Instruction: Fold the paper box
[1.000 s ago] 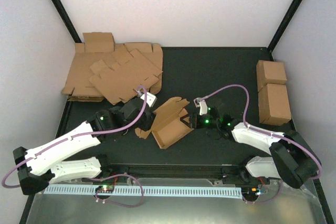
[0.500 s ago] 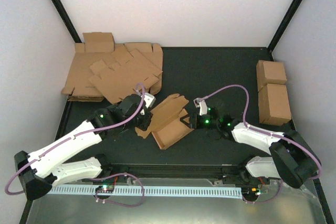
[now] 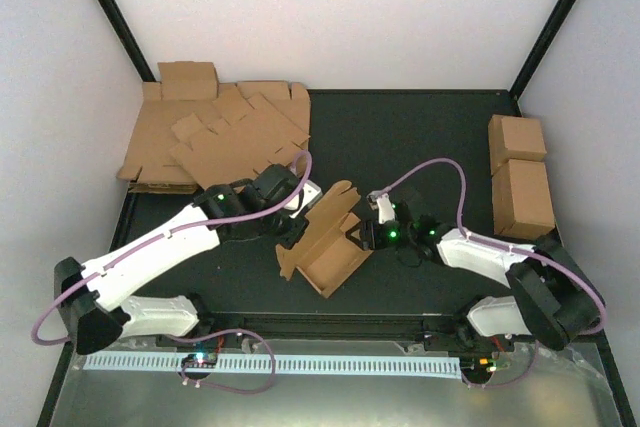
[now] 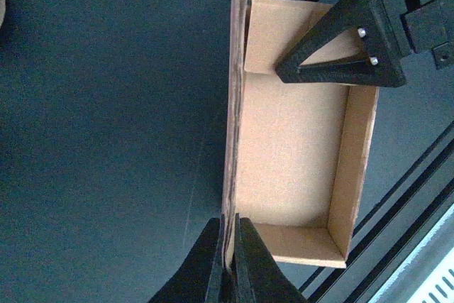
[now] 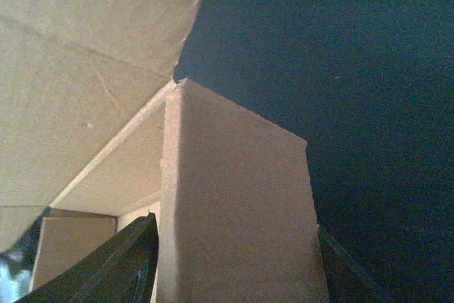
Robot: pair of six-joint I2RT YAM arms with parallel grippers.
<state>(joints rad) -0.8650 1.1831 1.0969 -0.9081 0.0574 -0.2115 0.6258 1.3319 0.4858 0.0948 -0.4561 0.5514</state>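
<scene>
Left gripper (image 4: 229, 230) clamps the ten-o'clock wall of the paper box (image 4: 291, 147), right gripper (image 5: 234, 260) straddles its two-o'clock end, grip unclear, so any opposing tug could buckle that thin cardboard.

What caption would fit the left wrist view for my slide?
Left gripper shut on the long wall of the paper box, right gripper's finger at its far end.

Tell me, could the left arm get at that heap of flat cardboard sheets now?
Probably, but not straight away. The heap of cardboard sheets lies just beyond the left pincer, nothing between, yet that pincer is shut on the paper box's wall and must let go first.
</scene>
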